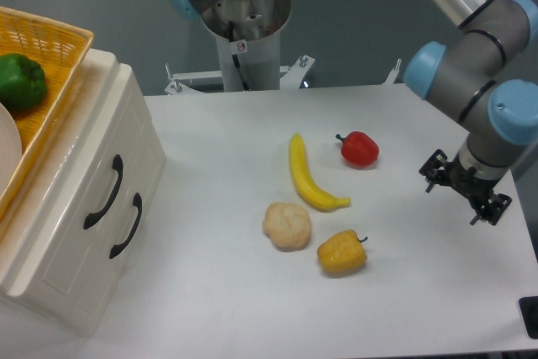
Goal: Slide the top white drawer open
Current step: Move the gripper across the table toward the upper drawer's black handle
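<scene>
At far right, end effector (461,192) spread wide, empty, top white drawer (102,176) closed, cabinet cropped left.

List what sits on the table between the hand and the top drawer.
In the camera view, between the hand and the top drawer lie a red pepper, banana, yellow pepper and a pale, lumpy item.

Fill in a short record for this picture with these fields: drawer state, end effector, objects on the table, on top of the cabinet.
drawer state: top white drawer shut, flush with the lower drawer
end effector: at the table's right edge, far from the cabinet, holding nothing
objects on the table: banana, red pepper, yellow pepper, pale round item
on top of the cabinet: yellow basket holding a green pepper
</scene>
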`<state>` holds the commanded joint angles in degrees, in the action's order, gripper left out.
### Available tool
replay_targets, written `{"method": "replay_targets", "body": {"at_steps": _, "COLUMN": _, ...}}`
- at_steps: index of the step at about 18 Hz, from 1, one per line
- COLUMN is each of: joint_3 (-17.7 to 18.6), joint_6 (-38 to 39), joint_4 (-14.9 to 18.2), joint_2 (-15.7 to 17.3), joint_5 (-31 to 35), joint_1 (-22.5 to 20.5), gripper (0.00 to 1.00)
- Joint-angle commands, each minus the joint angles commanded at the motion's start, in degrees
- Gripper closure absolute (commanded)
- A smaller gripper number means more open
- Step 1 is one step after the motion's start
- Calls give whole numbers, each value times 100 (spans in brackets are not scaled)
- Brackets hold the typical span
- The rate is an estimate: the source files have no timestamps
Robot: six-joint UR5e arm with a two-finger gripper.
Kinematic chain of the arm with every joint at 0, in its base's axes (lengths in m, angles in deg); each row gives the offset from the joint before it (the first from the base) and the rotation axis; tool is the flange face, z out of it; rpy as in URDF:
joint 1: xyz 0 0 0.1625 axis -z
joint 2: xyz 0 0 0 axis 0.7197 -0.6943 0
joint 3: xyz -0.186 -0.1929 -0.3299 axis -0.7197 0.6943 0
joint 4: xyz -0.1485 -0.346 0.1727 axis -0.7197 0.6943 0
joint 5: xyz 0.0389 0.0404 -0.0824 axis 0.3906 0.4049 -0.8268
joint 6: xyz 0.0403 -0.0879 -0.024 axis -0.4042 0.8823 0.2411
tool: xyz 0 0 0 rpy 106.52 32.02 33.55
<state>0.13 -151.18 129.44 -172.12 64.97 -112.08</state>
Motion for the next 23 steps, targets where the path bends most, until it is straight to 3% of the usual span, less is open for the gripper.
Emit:
{"method": "replay_targets", "body": {"at_steps": 8, "joint_3": 563, "joint_6": 0, "joint_4": 26, "joint_2": 694, "joint_5": 158, "joint_1": 26, "gripper": 0}}
{"method": "replay_targets", "body": {"at_steps": 16, "joint_3": 1063, "joint_6": 26, "joint_4": 62, "joint_2": 1029, "joint_5": 475, "joint_1": 202, "gripper": 0}}
{"method": "replay_targets", "body": {"at_steps": 23, "joint_3": 1388, "joint_6": 967, "joint_4": 62, "joint_2": 1476, "joint_5": 492, "joint_1": 483, "gripper": 0}}
